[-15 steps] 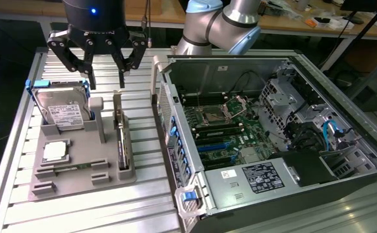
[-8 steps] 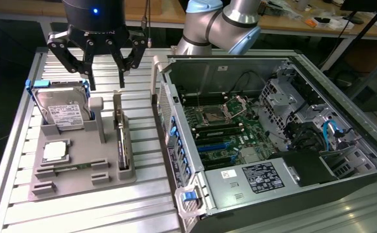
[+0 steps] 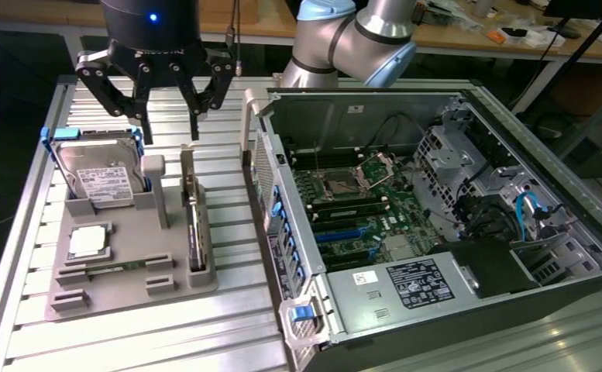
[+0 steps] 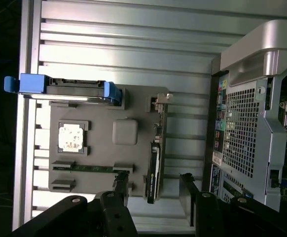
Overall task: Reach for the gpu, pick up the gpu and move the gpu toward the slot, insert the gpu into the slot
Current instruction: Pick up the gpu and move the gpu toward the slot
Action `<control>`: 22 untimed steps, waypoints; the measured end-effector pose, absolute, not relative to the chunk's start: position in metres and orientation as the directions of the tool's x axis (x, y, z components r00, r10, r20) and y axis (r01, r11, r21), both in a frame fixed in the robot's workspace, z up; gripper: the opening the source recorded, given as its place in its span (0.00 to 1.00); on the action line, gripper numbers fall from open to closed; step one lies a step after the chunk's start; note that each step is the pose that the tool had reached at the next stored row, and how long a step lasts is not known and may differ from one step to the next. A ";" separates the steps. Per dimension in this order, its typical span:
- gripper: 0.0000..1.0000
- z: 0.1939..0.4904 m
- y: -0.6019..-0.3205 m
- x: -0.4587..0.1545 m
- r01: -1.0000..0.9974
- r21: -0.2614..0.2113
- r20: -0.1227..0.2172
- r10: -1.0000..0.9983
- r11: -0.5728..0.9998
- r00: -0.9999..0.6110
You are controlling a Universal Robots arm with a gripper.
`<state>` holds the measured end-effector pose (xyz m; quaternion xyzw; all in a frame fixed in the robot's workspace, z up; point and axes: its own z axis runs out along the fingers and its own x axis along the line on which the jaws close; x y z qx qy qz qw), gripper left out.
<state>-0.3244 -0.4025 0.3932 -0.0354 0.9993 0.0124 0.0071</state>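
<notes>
Closest stands the open computer case (image 3: pixel 368 322). Farther off, the claw (image 3: pixel 168 132) hangs wide and empty above the gray tray (image 3: pixel 125 285) on the desk (image 3: pixel 27 256) — the gpu (image 3: pixel 194 225) sits on edge there. A descent off-line could clip the neighbouring post (image 3: pixel 154 177) or hard drive (image 3: pixel 99 174). The white sticker (image 3: pixel 420 283) is too small to read.

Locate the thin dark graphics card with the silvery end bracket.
The thin dark gpu stands on edge in the grey holder, between the silver hard drive and the open computer case, on the exterior view's left.
</notes>
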 end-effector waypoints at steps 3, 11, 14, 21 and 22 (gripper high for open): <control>0.54 0.393 -0.403 -0.324 -0.071 0.025 -0.008 -0.071 0.997 -0.997; 0.54 0.391 -0.403 -0.324 -0.071 0.025 -0.008 -0.071 0.997 -0.997; 0.54 0.389 -0.403 -0.324 -0.071 0.025 -0.008 -0.071 0.997 -0.997; 0.54 0.382 -0.403 -0.324 -0.071 0.025 -0.008 -0.071 0.997 -0.997; 0.54 0.381 -0.403 -0.324 -0.071 0.025 -0.008 -0.071 0.997 -0.997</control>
